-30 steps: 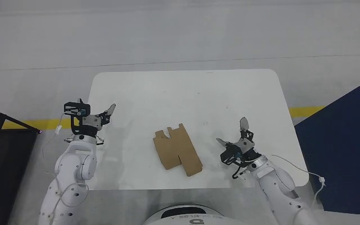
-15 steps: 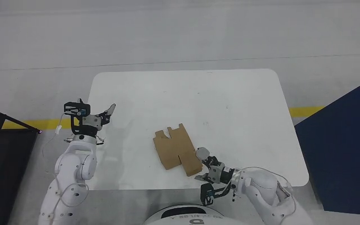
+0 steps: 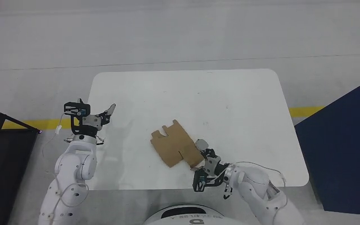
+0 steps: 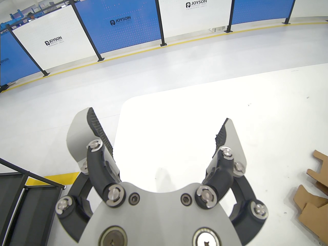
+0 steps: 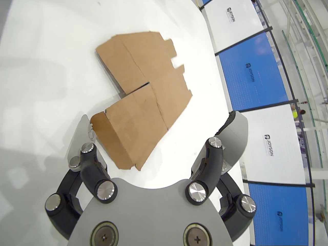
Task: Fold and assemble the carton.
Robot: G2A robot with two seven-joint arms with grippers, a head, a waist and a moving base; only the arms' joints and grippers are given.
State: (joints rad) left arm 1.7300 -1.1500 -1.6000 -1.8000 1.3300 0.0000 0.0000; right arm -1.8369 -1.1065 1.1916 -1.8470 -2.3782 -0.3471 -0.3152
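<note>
Findings, left to right.

1. Off the table [image 3: 225,93], at far left, a black frame [image 3: 10,120] stands on the floor by a yellow line [image 3: 48,123].

2. My left pincer [image 3: 107,112] hangs over the table's left rim. Its fingers are spread wide with nothing between them. In the left wrist view the left pincer [image 4: 159,129] shows a bare ribbed pad [image 4: 98,129] over the white table [image 4: 192,108]. The carton [image 4: 311,206] lies well apart from it. A fence [image 4: 128,26] of blue and white panels stands across the floor beyond.

3. The carton [image 3: 174,145] lies flat on the table, about midway across and nearer my edge than the far one. It is brown, unfolded and skewed to the table's sides, with notched flaps at its far end. In the right wrist view the carton [image 5: 143,98] shows creases and a short cut between two panels.

4. My right pincer [image 3: 198,164] sits low at the carton's near right corner, fingers wide apart and clamping nothing. In the right wrist view the right pincer [image 5: 160,129] has the carton's near end between its fingers. One finger [image 5: 82,134] stands at the carton's corner; I cannot tell whether it touches. The other finger [image 5: 237,129] stands apart from the carton, over the bare table top.

5. Beyond the table's right edge stands a blue panel [image 3: 334,152].
</note>
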